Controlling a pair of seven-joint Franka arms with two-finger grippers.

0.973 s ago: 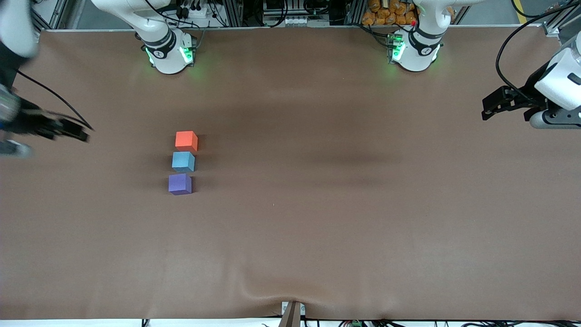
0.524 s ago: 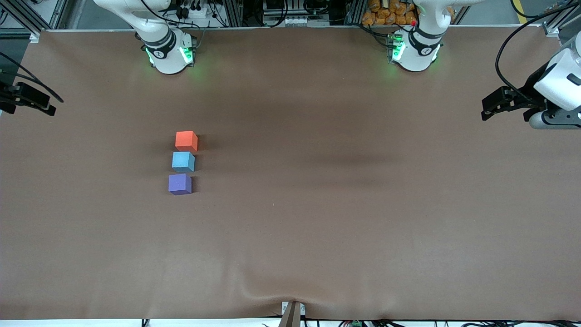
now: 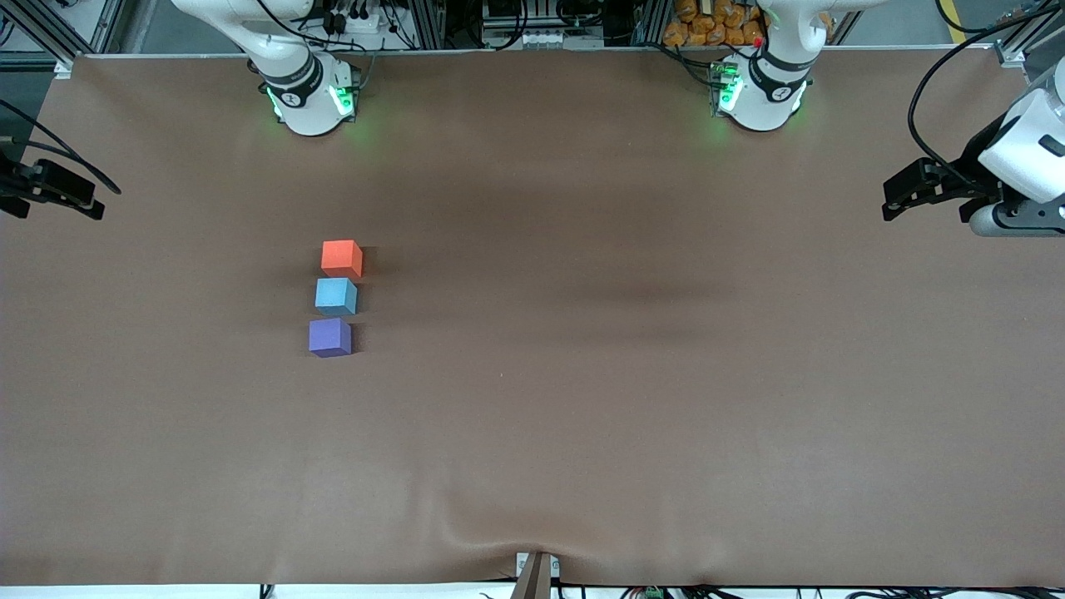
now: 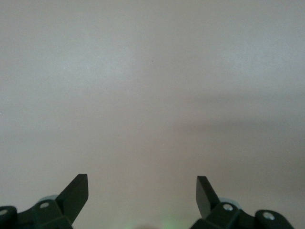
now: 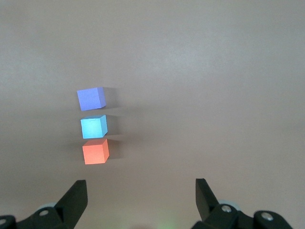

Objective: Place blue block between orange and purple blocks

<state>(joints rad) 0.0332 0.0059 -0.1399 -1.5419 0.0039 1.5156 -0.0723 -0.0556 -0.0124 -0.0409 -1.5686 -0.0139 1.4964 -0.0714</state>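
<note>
Three small cubes stand in a short row on the brown table, toward the right arm's end. The orange block [image 3: 341, 258] is farthest from the front camera, the purple block [image 3: 329, 337] is nearest, and the blue block [image 3: 336, 296] sits between them with small gaps. The right wrist view shows the same row: purple [image 5: 91, 98], blue [image 5: 93, 126], orange [image 5: 95, 151]. My right gripper [image 3: 83, 195] [image 5: 140, 191] is open and empty over the table's end, well clear of the row. My left gripper [image 3: 899, 193] [image 4: 142, 188] is open and empty over bare table at the left arm's end, waiting.
The two arm bases [image 3: 309, 96] [image 3: 759, 91] stand along the table's edge farthest from the front camera. The cloth has a wrinkle around a small mount [image 3: 537, 574] at the edge nearest the front camera.
My right gripper has pulled away from the blocks toward the table's end and the bases' side, then nearly stopped. The blocks and the left arm have not moved.
</note>
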